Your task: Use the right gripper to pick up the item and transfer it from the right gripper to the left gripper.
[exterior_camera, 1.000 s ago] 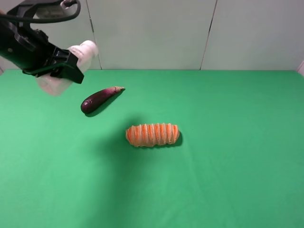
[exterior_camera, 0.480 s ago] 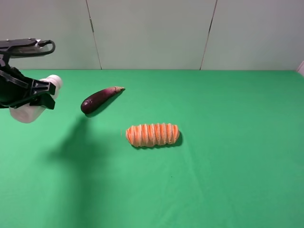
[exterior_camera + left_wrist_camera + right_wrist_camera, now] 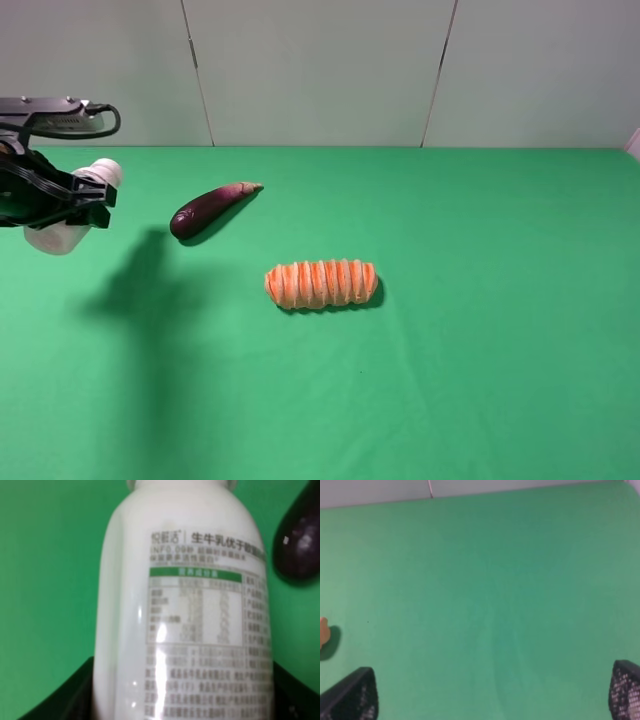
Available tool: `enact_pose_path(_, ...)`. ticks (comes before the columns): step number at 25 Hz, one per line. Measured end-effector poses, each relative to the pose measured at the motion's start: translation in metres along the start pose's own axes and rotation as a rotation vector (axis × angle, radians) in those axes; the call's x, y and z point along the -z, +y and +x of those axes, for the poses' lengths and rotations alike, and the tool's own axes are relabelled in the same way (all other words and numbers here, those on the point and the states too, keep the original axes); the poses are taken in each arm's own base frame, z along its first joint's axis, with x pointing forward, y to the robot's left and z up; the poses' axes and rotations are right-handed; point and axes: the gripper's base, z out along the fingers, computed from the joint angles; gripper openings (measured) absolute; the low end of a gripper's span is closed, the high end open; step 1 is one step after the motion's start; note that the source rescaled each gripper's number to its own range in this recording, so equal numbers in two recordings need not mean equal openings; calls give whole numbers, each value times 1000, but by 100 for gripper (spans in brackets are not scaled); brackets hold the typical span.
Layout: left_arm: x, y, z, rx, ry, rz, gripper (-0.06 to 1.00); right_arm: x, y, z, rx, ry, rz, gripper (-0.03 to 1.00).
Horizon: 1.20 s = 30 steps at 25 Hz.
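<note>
In the exterior high view, the left gripper (image 3: 62,205) is found at the far left edge of the green table (image 3: 480,380), raised above it, with the item (image 3: 72,208) clamped between closed fingers, cap toward the eggplant (image 3: 210,207). Compared with a second ago, the gripper has been carried leftward and lower, away from the table's middle, with the bottle held throughout; the handover is therefore judged complete, and only retreat or set-down remains. The eggplant lies near, the striped roll (image 3: 321,283) well apart at centre; broad bare cloth is left to the right and front, but almost no room remains at the left frame edge. In the left wrist view, the item (image 3: 185,610) fills the frame, seated between dark jaw parts, with the eggplant (image 3: 299,540) beyond. In the right wrist view, the right gripper (image 3: 492,695) is seen with its fingers (image 3: 350,695) spread wide, nothing between them, over bare cloth.
</note>
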Motion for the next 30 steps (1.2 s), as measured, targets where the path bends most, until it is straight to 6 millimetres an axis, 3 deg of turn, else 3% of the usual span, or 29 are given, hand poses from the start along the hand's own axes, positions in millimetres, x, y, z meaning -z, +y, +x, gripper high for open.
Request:
enact_pose_path(9, -38, 0, 9, -47, 7, 1, 2, 0, 0, 0, 0, 0, 0, 100)
enact_pose_path(15, -48, -1, 9, -67, -51, 9, 2, 0, 0, 0, 0, 0, 0, 100)
enact_pose_path(30, -65, -2, 34, -83, -110, 27, 2, 0, 0, 0, -1, 0, -1, 100)
